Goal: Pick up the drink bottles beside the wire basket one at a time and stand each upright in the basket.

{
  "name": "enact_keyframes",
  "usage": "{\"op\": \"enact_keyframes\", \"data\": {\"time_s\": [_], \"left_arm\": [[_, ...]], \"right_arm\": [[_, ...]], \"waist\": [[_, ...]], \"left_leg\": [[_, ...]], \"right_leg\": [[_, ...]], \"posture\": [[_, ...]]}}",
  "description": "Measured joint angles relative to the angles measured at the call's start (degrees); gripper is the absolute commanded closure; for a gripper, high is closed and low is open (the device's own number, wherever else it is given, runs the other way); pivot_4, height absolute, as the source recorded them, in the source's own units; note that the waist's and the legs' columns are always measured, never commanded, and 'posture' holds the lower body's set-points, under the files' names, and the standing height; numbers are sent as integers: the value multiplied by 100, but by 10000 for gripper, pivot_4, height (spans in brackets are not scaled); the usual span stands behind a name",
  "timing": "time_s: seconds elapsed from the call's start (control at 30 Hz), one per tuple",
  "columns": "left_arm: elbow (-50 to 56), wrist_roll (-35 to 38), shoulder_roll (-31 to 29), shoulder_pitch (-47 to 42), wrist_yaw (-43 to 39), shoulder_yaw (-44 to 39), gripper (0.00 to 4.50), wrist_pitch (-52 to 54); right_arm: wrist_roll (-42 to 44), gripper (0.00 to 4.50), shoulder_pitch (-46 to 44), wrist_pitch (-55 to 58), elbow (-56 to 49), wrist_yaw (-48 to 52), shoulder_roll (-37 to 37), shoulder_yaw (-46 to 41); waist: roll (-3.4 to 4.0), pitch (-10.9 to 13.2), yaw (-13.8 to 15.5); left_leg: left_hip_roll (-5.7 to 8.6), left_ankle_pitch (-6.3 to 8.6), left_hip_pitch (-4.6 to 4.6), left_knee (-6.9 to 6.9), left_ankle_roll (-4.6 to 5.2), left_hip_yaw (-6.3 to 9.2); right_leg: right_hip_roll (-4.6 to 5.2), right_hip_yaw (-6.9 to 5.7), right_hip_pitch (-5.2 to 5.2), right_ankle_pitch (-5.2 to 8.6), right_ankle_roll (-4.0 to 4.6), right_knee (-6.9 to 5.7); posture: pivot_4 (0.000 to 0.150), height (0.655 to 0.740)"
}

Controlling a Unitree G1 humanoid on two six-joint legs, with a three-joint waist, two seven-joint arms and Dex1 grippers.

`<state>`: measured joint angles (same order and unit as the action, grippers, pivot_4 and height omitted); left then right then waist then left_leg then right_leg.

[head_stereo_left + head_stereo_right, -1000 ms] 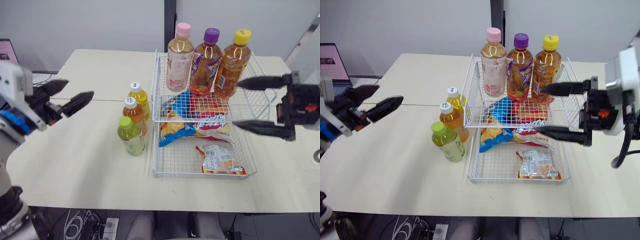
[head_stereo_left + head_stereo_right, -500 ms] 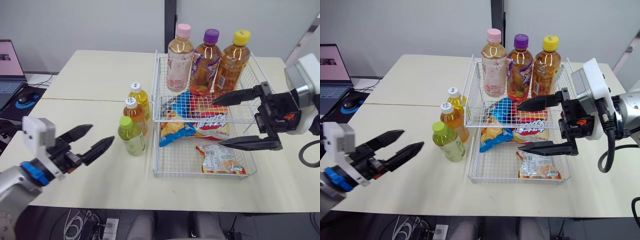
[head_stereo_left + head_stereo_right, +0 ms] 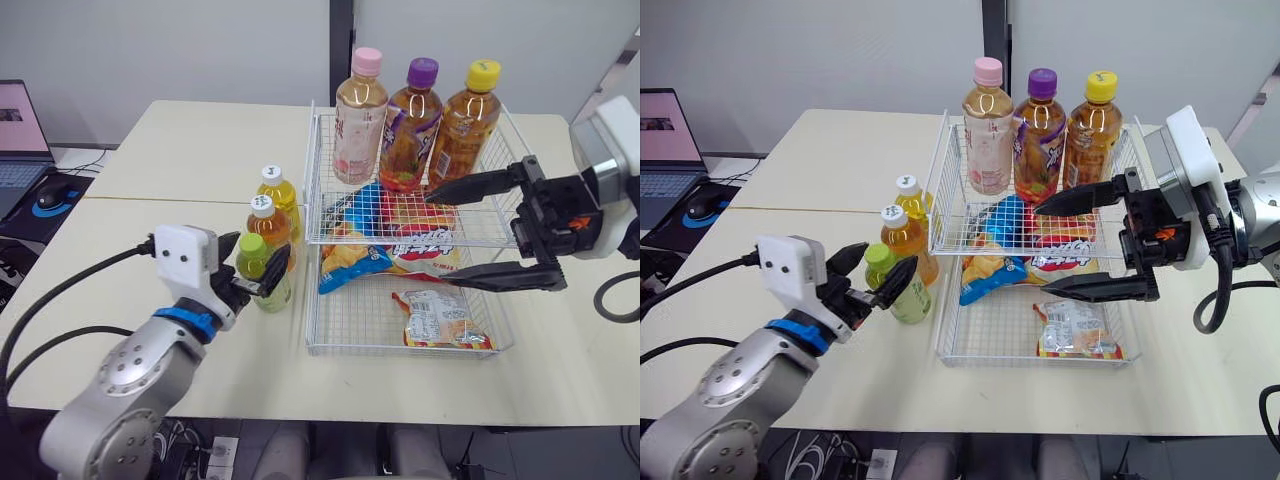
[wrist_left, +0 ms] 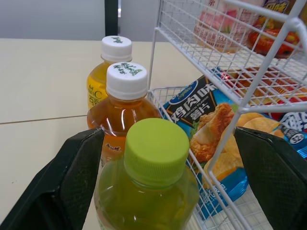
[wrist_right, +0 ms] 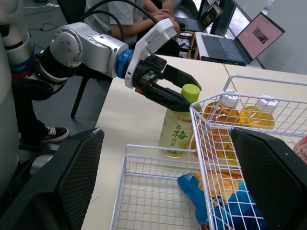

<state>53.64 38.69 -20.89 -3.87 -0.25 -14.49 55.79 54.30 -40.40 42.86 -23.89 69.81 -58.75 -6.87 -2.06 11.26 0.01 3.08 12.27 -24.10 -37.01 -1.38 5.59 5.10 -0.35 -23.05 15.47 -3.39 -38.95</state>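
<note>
While it stands upright on the table (image 3: 180,160) just beside the left wall of the wire basket (image 3: 410,350), the green-capped bottle (image 3: 262,272) has the left claw (image 3: 883,265) at its top, one black finger on either side of the cap and shoulder. That claw is spread wider than the bottle, and the left wrist view shows a clear gap between the bottle and one finger; contact on the other side cannot be told. Directly behind the green-capped bottle, in a row along the basket's side, stand the amber bottle (image 3: 268,230) and then the yellow bottle (image 3: 278,195), both upright with white caps and close to one another. Inside the basket, at the back of its raised upper shelf, three taller bottles stand upright side by side: the pink-capped bottle (image 3: 360,115), the purple-capped bottle (image 3: 412,125) and the yellow-capped bottle (image 3: 466,125). A blue snack bag (image 3: 350,262) lies under that shelf, and a small packet (image 3: 430,318) lies on the basket's lower floor near the front. The right claw (image 3: 438,241) hangs over the basket's right part with its fingers wide apart, gripping nothing. A laptop (image 3: 18,110) sits at the far left, off the table.
</note>
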Motion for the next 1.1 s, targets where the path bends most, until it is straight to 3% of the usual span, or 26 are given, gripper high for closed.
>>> {"op": "enact_keyframes", "data": {"time_s": [0.2,0.3,0.57,1.1], "left_arm": [[-178,-192,-20,-299,116,186,375,-2],[-255,-246,-21,-385,87,295,5338,-4],[-262,-375,-21,-327,99,387,30183,-6],[-292,-311,-1,-323,0,246,31049,-20]], "right_arm": [[-44,0,100,-33,-8,4,7,-56],[-111,0,124,-90,-12,2,14,-84],[-129,0,167,-102,-56,-31,25,-112],[169,0,18,161,-14,-137,39,-219]], "waist": [[0,0,6],[0,0,0],[0,0,5],[0,0,6]], "left_leg": [[1,0,0,0,0,1],[1,0,0,0,0,-1],[1,0,-1,0,0,2],[1,0,-3,1,0,5]], "right_leg": [[0,-2,1,0,0,0],[0,-1,1,0,0,1],[0,-2,1,0,0,2],[1,-5,0,0,0,4]], "posture": [[1500,7400],[1500,7400],[1500,7400],[1500,7400]]}}
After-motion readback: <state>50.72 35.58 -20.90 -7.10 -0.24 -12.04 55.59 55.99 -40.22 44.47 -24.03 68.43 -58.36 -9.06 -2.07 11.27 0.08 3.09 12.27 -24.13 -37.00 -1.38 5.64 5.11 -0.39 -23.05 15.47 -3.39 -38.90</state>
